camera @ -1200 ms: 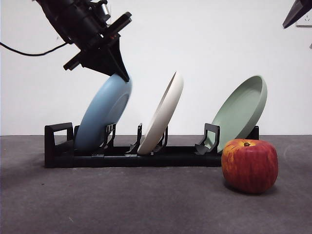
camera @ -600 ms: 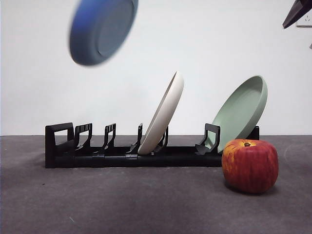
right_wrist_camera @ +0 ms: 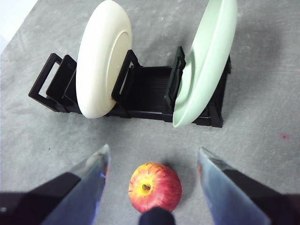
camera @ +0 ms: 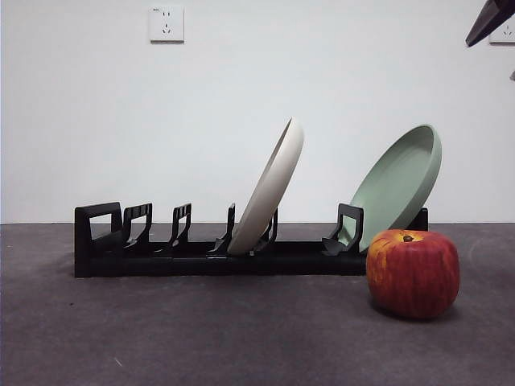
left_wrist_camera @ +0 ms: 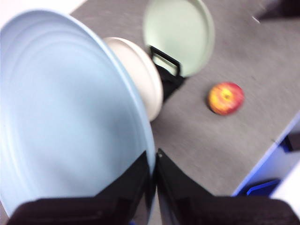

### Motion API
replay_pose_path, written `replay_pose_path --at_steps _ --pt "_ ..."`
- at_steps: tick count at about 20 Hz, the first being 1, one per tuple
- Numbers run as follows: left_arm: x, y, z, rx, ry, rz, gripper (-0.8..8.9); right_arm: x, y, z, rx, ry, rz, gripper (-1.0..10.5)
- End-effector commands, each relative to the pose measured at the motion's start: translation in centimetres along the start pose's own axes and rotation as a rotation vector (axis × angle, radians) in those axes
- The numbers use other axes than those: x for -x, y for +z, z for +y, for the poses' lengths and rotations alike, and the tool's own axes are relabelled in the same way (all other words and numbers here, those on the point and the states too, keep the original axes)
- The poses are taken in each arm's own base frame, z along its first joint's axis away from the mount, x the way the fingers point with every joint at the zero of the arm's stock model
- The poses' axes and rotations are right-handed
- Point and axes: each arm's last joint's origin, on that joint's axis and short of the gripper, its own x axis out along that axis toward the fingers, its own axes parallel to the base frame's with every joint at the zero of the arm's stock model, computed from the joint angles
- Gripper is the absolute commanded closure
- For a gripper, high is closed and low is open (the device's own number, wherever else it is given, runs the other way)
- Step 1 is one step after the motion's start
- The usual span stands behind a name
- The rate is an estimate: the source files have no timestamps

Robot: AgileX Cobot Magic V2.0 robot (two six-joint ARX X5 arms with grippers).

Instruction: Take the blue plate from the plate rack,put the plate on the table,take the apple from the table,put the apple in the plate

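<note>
The blue plate (left_wrist_camera: pixel 70 117) fills the left wrist view, lifted high above the table (camera: pixel 201 330) and out of the front view. My left gripper (left_wrist_camera: pixel 153 157) is shut on its rim. The black plate rack (camera: pixel 161 257) stands on the table with its left slots bare. The red apple (camera: pixel 413 273) rests on the table in front of the rack's right end, also seen small below the left arm (left_wrist_camera: pixel 226 98). My right gripper (right_wrist_camera: pixel 153 150) hangs open above the apple (right_wrist_camera: pixel 155 187), apart from it, and shows only as a black tip (camera: pixel 488 20) in the front view.
A cream-white plate (camera: pixel 269 189) leans in the rack's middle slot and a sage-green plate (camera: pixel 400 183) in its right slot, just behind the apple. A wall socket (camera: pixel 166 23) is on the white wall behind.
The left gripper has lifted the blue plate out of the rack's left slot and up out of the front view. The apple, the other plates and the right arm have not moved.
</note>
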Motion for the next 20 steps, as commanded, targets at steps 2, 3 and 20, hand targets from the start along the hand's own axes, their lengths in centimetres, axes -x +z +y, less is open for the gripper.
replay_pose_path --at_steps 2,3,20 --pt "-2.7 -2.1 -3.6 -0.011 0.063 0.06 8.22 0.1 0.1 0.1 0.012 0.002 -0.007 6.3" --pt "-3.9 -2.9 -4.6 -0.026 0.067 0.083 8.22 0.1 0.1 0.1 0.012 0.003 -0.008 6.3" --pt "-24.4 -11.2 -13.0 -0.265 -0.079 0.416 8.22 0.1 0.1 0.1 0.012 0.002 -0.007 6.3"
